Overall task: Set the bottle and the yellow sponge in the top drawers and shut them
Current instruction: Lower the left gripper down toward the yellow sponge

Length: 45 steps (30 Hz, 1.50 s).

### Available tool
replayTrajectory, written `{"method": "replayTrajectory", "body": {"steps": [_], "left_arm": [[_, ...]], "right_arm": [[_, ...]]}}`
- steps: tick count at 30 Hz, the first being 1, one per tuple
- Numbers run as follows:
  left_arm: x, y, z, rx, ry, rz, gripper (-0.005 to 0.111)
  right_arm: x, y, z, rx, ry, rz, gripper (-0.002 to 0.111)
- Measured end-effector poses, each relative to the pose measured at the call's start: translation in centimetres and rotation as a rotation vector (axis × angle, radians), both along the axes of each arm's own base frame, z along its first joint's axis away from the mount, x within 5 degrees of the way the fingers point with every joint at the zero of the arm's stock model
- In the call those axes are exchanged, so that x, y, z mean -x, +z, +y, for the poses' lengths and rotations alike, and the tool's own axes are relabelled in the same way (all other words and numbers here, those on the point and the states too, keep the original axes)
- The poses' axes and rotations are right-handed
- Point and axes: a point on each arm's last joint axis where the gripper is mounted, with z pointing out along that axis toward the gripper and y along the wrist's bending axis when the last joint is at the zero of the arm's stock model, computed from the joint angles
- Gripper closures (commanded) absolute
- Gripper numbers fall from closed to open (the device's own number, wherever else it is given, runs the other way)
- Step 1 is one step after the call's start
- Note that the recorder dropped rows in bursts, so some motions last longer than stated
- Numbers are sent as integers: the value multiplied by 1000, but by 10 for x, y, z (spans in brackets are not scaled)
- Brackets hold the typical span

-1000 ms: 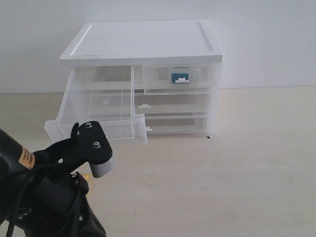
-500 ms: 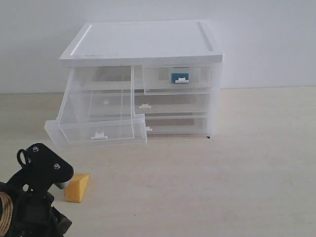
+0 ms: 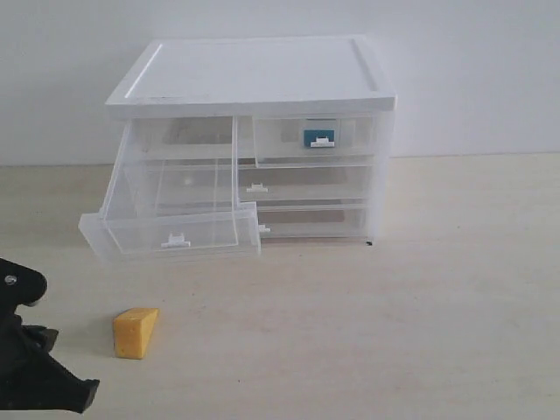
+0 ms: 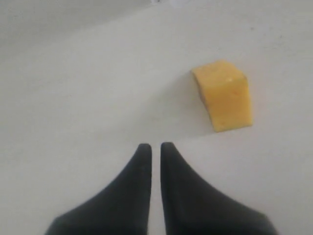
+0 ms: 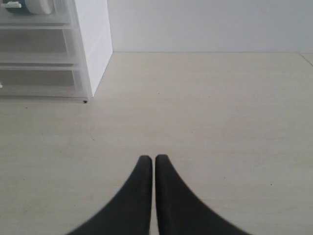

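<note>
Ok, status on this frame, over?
Left pincer, right pincer shut, empty. Sponge on table, ungripped. Bottle inside closed right drawer. Left drawer open, nothing between it and sponge.

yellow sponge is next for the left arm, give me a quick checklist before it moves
1. yellow sponge lying free on the table: ok
2. open top drawer pulled out to receive it: ok
3. left gripper open for a grasp: not ok, fingers shut
4. left gripper lined up on the sponge: not ok, sponge off to one side
5. bottle inside the closed top drawer: ok
</note>
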Motion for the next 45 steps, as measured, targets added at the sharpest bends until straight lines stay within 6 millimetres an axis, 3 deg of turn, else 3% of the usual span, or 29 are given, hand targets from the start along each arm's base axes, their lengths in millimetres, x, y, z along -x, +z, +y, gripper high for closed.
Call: {"method": "replayTrajectory", "body": {"steps": [3, 7, 14, 18, 27, 35, 41, 45], "left_arm": [[-1, 1, 1, 8, 23, -21, 103], [-2, 3, -12, 56, -68, 28, 103], [2, 17, -54, 111, -511, 141, 103], [11, 21, -65, 121, -714, 166, 103], [6, 22, -60, 88, -653, 133, 103], [-11, 26, -40, 46, -327, 32, 103], [-6, 22, -42, 68, -349, 101, 103], [6, 19, -55, 130, -538, 172, 103]], "right_arm": [[0, 0, 0, 0, 0, 0, 108], [0, 0, 0, 0, 0, 0, 108], [0, 0, 0, 0, 0, 0, 108], [0, 0, 0, 0, 0, 0, 108], [0, 0, 0, 0, 0, 0, 108], [0, 0, 0, 0, 0, 0, 108], [0, 0, 0, 0, 0, 0, 108], [0, 0, 0, 0, 0, 0, 108]]}}
